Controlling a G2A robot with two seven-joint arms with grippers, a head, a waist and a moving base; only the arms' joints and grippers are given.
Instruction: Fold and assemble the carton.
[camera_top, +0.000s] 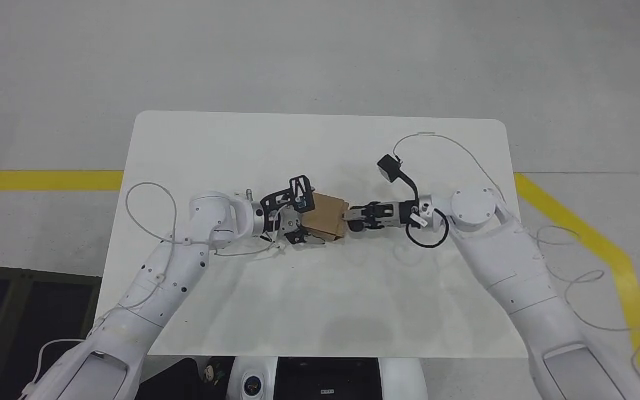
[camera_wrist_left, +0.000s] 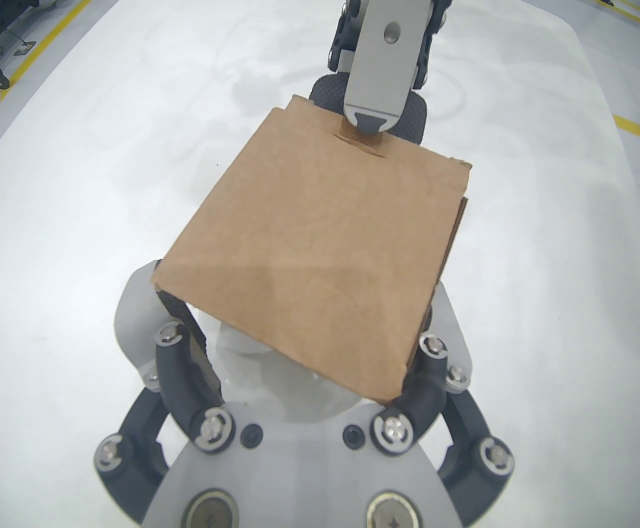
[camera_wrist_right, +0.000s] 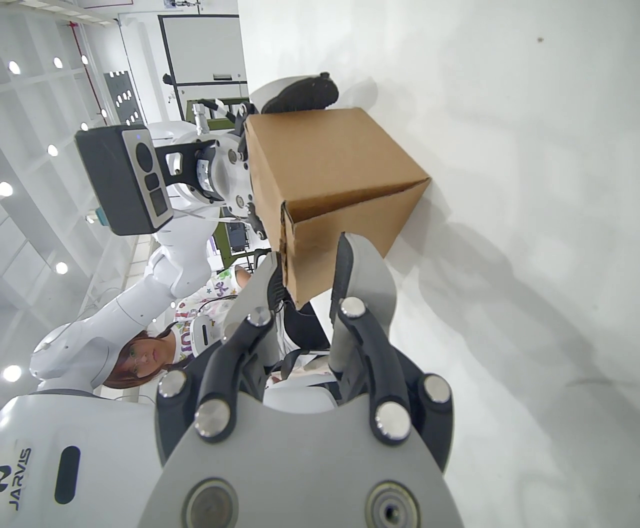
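Note:
A small brown carton (camera_top: 325, 216) is held folded into a box shape above the middle of the white table. My left gripper (camera_top: 293, 218) is at its left end. In the left wrist view the carton (camera_wrist_left: 320, 250) lies between the left gripper's (camera_wrist_left: 300, 310) fingers, which are open on its two sides. My right gripper (camera_top: 350, 217) meets the carton's opposite end. One right fingertip (camera_wrist_left: 372, 122) rests at the tab slot on the far top edge. In the right wrist view the right gripper (camera_wrist_right: 307, 272) is partly open astride a corner of the carton (camera_wrist_right: 330, 165).
The white table (camera_top: 300, 140) has bare surface all round the carton. Thin cables (camera_top: 440, 140) loop over it near the left arm (camera_top: 150, 200) and behind the right arm. Yellow floor tape (camera_top: 60, 180) runs past the table's side edges.

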